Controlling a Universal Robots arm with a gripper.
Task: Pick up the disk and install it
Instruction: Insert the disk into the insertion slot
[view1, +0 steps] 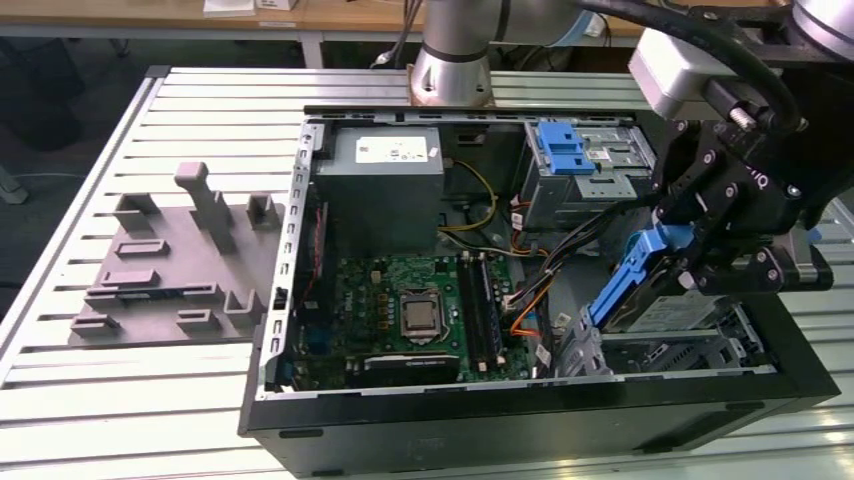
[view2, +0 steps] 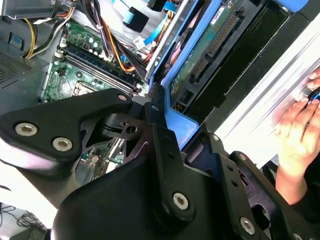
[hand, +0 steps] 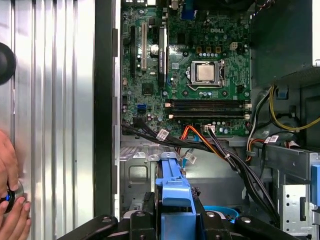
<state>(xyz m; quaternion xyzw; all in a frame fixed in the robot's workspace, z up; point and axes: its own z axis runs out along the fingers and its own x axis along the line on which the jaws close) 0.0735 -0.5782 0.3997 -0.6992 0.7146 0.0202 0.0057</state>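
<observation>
Below the jaws, on the slatted desk (view1: 134, 400), the open computer case (view1: 534, 412) lies on its side with its motherboard (hand: 200, 75) exposed. The jaws are clamped on the disk (view1: 663, 312) by its blue frame and hold it tilted, its lower end at the mouth of the drive cage (view1: 667, 352) beneath them. Pick-up is done; judging by the tilt, seating is not. The exterior view gives this tilt. The second wrist view adds the disk's circuit-board underside. Both wrist views show a person's hand (view2: 295, 131) on the desk beside the case.
</observation>
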